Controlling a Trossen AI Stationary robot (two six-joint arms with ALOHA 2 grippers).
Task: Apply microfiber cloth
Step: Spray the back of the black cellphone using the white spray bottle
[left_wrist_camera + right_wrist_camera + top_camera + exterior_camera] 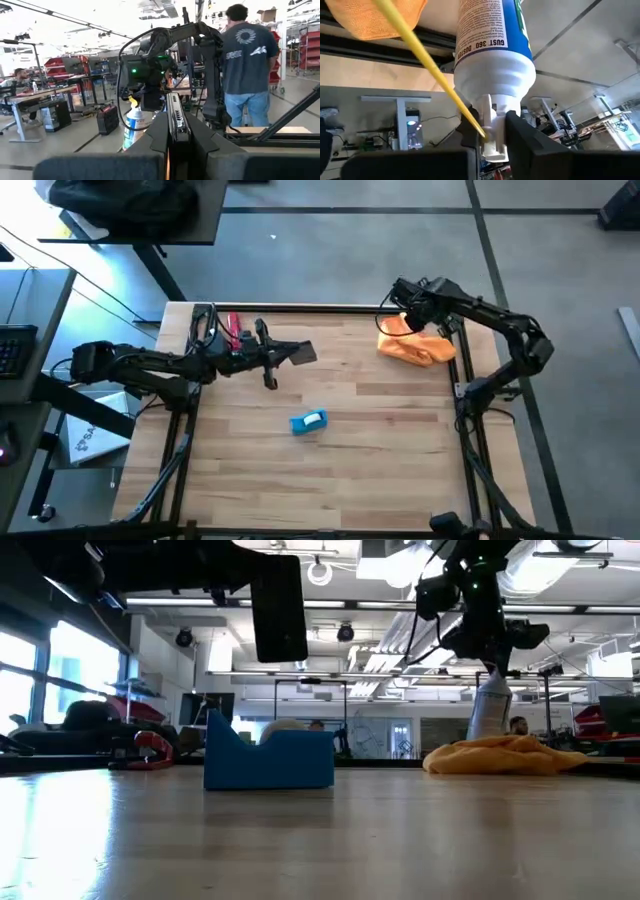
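Blue block [268, 758] sits nearest. Left tool [268, 358] grips phone [296, 354]; right tool [412, 308] grips duster can [492, 45]; microfiber cloth [415, 345] lies untouched on bench [360, 460].

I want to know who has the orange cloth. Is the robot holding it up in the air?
No. The microfiber cloth lies on the table, below the right gripper, which holds a spray can.

Counts I can make from my station:
Orange microfiber cloth [415, 346]: one, by the table's far right edge.
Blue block [308, 422]: one, mid-table.
Black phone [278, 606]: one.
White spray can [491, 55]: one.
Red-handled tool [233, 330]: one that I can make out.
Arms I'm driving: two.
People [246, 60] in the room behind: I count at least two.
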